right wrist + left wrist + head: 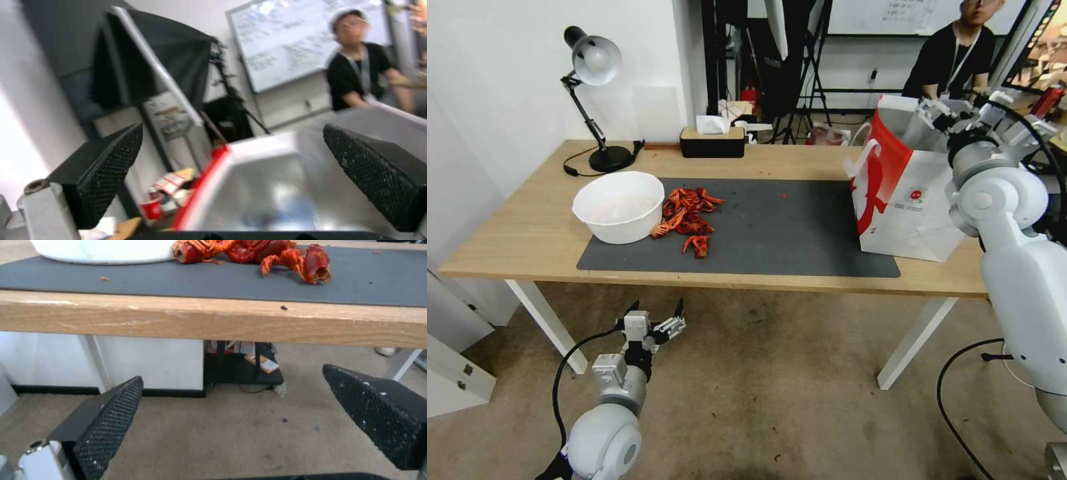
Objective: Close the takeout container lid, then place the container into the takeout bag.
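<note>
the right gripper point(231, 186) hangs at the open mouth of the takeout bag point(910, 200), its fingers point(106, 166) spread wide with nothing between them. through the gap the right wrist view looks down into the bag's pale interior, where a blurred bluish patch low down may be the takeout container, though it is too smeared to say for certain. no clamshell lies anywhere on the counter point(527, 233) or the dark mat point(774, 233), so the container's place cannot be fixed beyond that guess, and the state of the lid cannot be told.

the bag stands upright at the right end of the mat, its red side panel turned toward the white bowl point(619, 205) and the heap of red crayfish shells point(688, 217), well apart from both. as paper it should be light and easily creased, likely to tip or slide if an arm brushes its rim; the handles are the safest hold. a thin clear clamshell would be light, slick and springy, apt to pop open or buckle if pinched hard at the middle, so a gentle grip across the stiffer rim edges seems wisest, keeping it level so anything inside does not roll.

the left gripper point(654, 327) waits low, in front of the counter edge and below it, above the carpet, fingers point(106, 420) apart and empty
</note>
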Controlling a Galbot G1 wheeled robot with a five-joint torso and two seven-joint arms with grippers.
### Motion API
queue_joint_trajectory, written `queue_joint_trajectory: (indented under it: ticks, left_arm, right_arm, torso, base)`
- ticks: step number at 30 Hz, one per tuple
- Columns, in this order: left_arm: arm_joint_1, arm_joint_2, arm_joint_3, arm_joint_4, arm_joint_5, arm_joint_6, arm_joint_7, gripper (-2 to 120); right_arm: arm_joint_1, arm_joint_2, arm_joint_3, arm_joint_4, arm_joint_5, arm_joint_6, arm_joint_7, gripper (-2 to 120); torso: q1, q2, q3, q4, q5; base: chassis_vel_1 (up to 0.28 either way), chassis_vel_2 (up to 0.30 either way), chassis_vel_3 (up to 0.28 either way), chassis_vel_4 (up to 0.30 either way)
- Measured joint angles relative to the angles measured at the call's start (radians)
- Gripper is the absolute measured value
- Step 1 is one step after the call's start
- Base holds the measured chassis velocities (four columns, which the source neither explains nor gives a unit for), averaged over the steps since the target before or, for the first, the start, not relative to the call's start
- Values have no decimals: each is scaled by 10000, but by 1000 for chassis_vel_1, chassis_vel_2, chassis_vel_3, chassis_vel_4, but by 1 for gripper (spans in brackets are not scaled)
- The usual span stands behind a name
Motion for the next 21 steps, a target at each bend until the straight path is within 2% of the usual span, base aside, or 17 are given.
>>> queue_joint_trajectory:
  ticks: [1,5,12,16,17,18,20,21]
  left_arm:
    - [0,0,0,0,0,0,0,100]
    - [83,-30,-41,-20,27,-46,70,100]
    - [104,-56,-86,-25,51,-122,127,100]
    - [86,-59,-96,-42,54,-154,113,100]
    - [85,-54,-101,-42,65,-181,104,100]
    - [85,-54,-101,-42,65,-181,104,100]
    - [97,-42,-107,-43,78,-205,101,100]
    - [97,-42,-107,-43,78,-205,101,100]
  right_arm:
    - [0,0,0,0,0,0,0,100]
    - [-418,-248,9,637,-271,368,-1243,100]
    - [-1376,-525,143,1605,-779,429,-1789,100]
    - [-2519,-768,287,2089,-1301,1013,-2339,100]
    - [-3243,-926,389,2306,-1539,1380,-2660,100]
    - [-3243,-926,389,2306,-1539,1380,-2660,100]
    - [-4297,-1126,630,2636,-1845,1876,-2948,100]
    - [-4297,-1126,630,2636,-1845,1876,-2948,100]
  torso:
    - [0,0,0,0,0]
    - [0,1,0,1,0]
    - [-1,1,-1,0,-2]
    - [0,1,-1,2,1]
    - [-1,1,0,-1,2]
    - [-1,1,0,-1,2]
    - [-1,1,-1,-2,0]
    - [-1,1,-1,-2,0]
  base:
    - [0,0,0,0]
    - [0,0,0,0]
    - [0,0,0,0]
    - [0,0,0,0]
    - [0,0,0,0]
    - [0,0,0,0]
    - [0,0,0,0]
    - [0,0,0,0]
